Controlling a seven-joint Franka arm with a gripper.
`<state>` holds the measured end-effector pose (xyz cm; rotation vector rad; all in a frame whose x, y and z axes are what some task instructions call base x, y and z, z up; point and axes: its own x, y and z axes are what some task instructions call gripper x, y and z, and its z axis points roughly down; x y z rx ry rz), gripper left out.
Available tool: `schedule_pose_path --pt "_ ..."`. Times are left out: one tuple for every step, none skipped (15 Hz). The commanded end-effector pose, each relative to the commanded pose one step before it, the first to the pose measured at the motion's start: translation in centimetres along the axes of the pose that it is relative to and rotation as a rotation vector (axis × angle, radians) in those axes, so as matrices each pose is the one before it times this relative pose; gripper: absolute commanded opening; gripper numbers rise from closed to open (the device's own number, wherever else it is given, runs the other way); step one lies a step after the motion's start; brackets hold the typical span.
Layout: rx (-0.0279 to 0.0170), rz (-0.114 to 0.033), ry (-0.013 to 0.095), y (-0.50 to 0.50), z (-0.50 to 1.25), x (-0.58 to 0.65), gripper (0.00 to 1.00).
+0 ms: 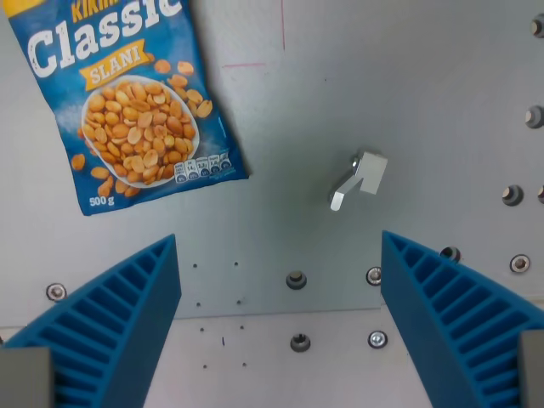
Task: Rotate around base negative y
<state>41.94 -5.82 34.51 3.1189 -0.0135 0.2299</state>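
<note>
My gripper hangs above a grey metal table, its two blue ribbed fingers far apart, open, with nothing between them. A small grey metal part, a block with a short arm, lies on the table beyond the fingers, toward the wrist view's right. A blue bag of salted peanuts marked "Classic" lies flat at the wrist view's upper left, tilted.
The grey table has bolt heads and holes: several bolts between the fingers and along the right edge. A seam between two plates crosses near the bottom. Thin pink lines mark the surface at the top.
</note>
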Motion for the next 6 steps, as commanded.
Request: schedule_pose_path --pt "0.01363 0.0040 0.3043 0.002 -0.192 -1.569 1.00" --pt "0.00010 0.0002 0.0133 0.000 0.000 0.000 1.00" --pt "0.00010 0.0002 0.0133 0.000 0.000 0.000 1.00" --pt "0.00010 0.0002 0.0133 0.000 0.000 0.000 1.00" --pt "0.00009 0.0002 0.0133 0.000 0.000 0.000 1.00" --pt "0.00009 0.0003 0.0133 0.000 0.000 0.000 1.00"
